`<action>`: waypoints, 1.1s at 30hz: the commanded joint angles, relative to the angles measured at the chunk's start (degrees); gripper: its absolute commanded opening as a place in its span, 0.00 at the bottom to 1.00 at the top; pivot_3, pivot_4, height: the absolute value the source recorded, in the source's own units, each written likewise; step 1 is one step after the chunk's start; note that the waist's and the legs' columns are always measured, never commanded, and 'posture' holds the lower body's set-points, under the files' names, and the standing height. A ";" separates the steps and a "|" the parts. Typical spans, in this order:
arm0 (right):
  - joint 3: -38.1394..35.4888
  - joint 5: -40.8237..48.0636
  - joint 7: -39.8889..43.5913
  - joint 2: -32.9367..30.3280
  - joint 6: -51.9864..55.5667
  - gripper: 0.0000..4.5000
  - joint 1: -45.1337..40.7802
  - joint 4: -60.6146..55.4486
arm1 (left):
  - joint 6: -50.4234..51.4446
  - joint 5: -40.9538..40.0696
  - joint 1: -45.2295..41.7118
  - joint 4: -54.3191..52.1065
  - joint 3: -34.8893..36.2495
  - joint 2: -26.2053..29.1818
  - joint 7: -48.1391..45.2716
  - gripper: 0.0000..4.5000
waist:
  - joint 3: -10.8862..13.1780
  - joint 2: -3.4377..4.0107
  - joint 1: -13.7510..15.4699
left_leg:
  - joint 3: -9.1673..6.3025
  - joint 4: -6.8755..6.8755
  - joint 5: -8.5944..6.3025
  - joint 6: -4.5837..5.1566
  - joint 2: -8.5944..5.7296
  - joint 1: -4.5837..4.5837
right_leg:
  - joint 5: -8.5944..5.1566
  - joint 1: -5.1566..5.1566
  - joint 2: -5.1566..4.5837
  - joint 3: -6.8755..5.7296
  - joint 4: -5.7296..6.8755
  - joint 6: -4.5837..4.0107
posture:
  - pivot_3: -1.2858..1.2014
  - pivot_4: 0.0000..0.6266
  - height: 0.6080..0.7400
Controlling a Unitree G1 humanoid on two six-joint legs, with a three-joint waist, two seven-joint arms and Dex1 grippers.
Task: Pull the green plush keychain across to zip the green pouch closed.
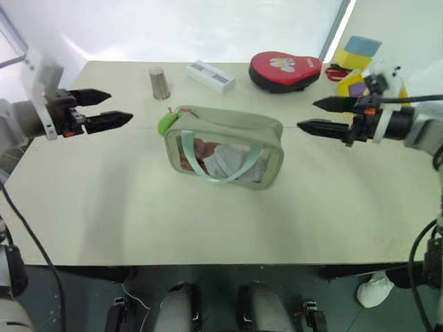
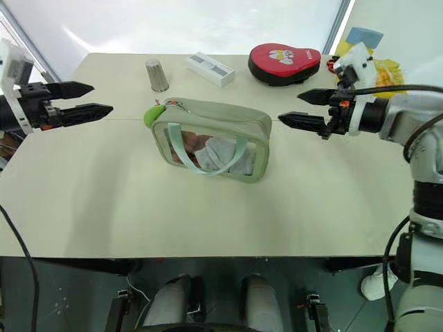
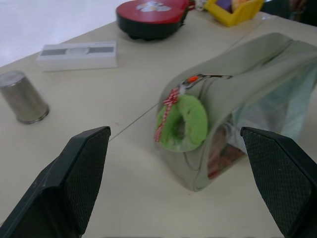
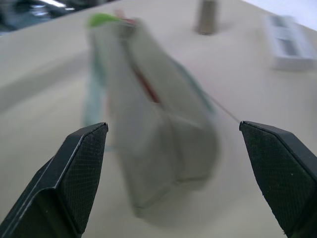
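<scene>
Approach step: both grippers, left (image 1: 111,108) and right (image 1: 311,115), gape wide, empty. Green plush keychain (image 1: 166,123) hangs at the green pouch's (image 1: 228,142) nine-o'clock end. You'll need the left pinching it, the right steadying.

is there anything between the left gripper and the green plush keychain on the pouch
Nothing visible. The left gripper, jaws open, faces the green plush keychain hanging at the near end of the green pouch over bare table. The metal cup stands off to the side.
</scene>
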 commanded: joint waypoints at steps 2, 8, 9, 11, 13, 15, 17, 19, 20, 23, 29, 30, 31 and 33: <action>0.66 1.17 0.10 -0.12 0.91 0.98 -1.32 -2.07 | -2.62 1.29 -1.78 0.99 -0.90 0.59 -1.93 1.00 | 0.00 0.00 0.00 | 0.02 0.07 -0.01 0.02 -0.01 -0.03 | 0.00 -0.01 -0.04 0.01 0.00 0.00 | 0.52 0.24 1.00; 2.24 1.22 -0.94 1.08 0.87 0.98 -4.53 -2.86 | -3.47 2.57 -1.60 0.68 -0.92 0.56 -1.14 1.00 | 0.01 0.00 -0.04 | 0.03 0.08 0.12 -0.21 -0.02 -0.13 | 0.00 -0.12 -0.05 0.01 0.01 0.00 | 0.52 0.24 1.00; 2.85 1.31 -1.40 1.96 0.87 0.98 -5.40 -3.41 | -3.10 2.29 -1.48 0.10 -0.70 0.42 -1.01 1.00 | 0.01 0.00 -0.21 | 0.06 0.08 0.13 -0.21 -0.02 -0.14 | 0.00 -0.13 -0.05 0.01 0.01 0.00 | 0.52 0.24 1.00; 4.37 1.51 -3.05 5.02 1.01 0.98 -6.83 -5.06 | -2.43 1.50 -0.55 -1.96 -0.47 0.36 -1.20 1.00 | 0.01 0.00 -0.27 | 0.07 0.08 0.13 -0.22 0.00 -0.13 | 0.00 -0.14 -0.04 0.02 0.01 0.01 | 0.52 0.24 1.00; 6.65 0.61 -4.18 7.92 0.09 0.98 -7.39 -6.35 | -1.89 0.82 0.47 -4.33 -0.35 0.32 -1.43 1.00 | 0.01 0.00 -0.39 | 0.07 0.07 0.13 -0.22 0.04 -0.10 | 0.00 -0.15 -0.01 0.03 0.02 0.01 | 0.52 0.24 1.00; 9.72 -2.38 -4.21 9.17 -3.09 0.98 -6.57 -7.15 | -1.11 0.30 0.72 -5.96 -0.10 -0.12 -0.52 1.00 | 0.01 0.00 -0.23 | 0.07 0.07 0.14 -0.23 0.04 -0.11 | 0.00 -0.16 -0.01 0.04 0.04 0.01 | 0.52 0.24 1.00; 13.67 -6.89 -4.27 9.26 -7.45 0.98 -4.51 -7.03 | -0.40 -0.37 0.99 -7.29 0.22 -0.86 0.65 1.00 | 0.01 -0.01 0.12 | 0.07 0.08 0.14 -0.23 0.01 -0.14 | 0.00 -0.16 -0.03 0.04 0.05 0.01 | 0.52 0.24 1.00; 17.10 -11.43 -4.89 9.43 -11.50 0.98 -3.23 -5.76 | 0.45 -1.19 1.68 -8.69 0.69 -1.43 1.79 1.00 | -0.01 -0.05 0.37 | 0.05 0.12 0.13 -0.22 -0.05 -0.16 | 0.00 -0.12 -0.08 0.03 0.04 0.01 | 0.52 0.24 1.00; 18.41 -13.35 -5.10 9.66 -13.28 0.98 -3.09 -4.88 | 0.90 -1.69 2.48 -9.74 1.11 -1.41 2.08 1.00 | -0.01 -0.05 0.28 | 0.05 0.14 0.12 -0.20 -0.09 -0.18 | 0.01 -0.11 -0.12 0.03 0.04 0.01 | 0.52 0.24 1.00; 20.56 -17.27 -4.45 10.28 -17.92 0.98 -3.71 -2.12 | 2.06 -2.86 4.21 -12.33 2.33 -1.29 3.25 1.00 | 0.00 -0.06 -0.01 | 0.08 0.18 0.10 -0.16 -0.10 -0.19 | 0.01 -0.12 -0.14 0.05 0.03 0.02 | 0.52 0.24 1.00; 20.98 -20.14 -3.10 13.38 -22.91 0.46 -5.74 1.13 | 3.27 -4.23 6.41 -14.35 4.16 -1.42 5.89 1.00 | 0.00 -0.06 -0.33 | 0.06 0.16 0.13 -0.21 -0.01 -0.16 | 0.01 -0.14 -0.04 0.04 0.06 0.02 | 0.52 0.24 1.00; 21.09 -20.49 -2.50 13.80 -23.94 0.36 -6.03 1.43 | 3.21 -4.30 6.86 -14.61 4.36 -1.17 6.01 1.00 | 0.00 -0.06 -0.34 | 0.07 0.16 0.13 -0.22 -0.01 -0.14 | 0.01 -0.14 -0.04 0.04 0.07 0.02 | 0.52 0.24 1.00; 21.18 -21.11 -2.24 14.31 -25.32 0.24 -6.32 1.91 | 3.16 -4.39 7.17 -14.69 4.66 -0.92 6.10 1.00 | 0.00 -0.06 -0.33 | 0.07 0.16 0.13 -0.22 -0.01 -0.14 | 0.01 -0.14 -0.04 0.04 0.07 0.02 | 0.52 0.24 1.00; 20.89 -22.03 -1.66 15.41 -28.42 0.02 -6.96 3.53 | 2.98 -4.39 7.28 -14.49 5.10 -0.59 6.42 1.00 | 0.00 -0.06 -0.26 | 0.06 0.15 0.14 -0.22 -0.01 -0.13 | 0.01 -0.14 -0.03 0.04 0.08 0.02 | 0.52 0.24 1.00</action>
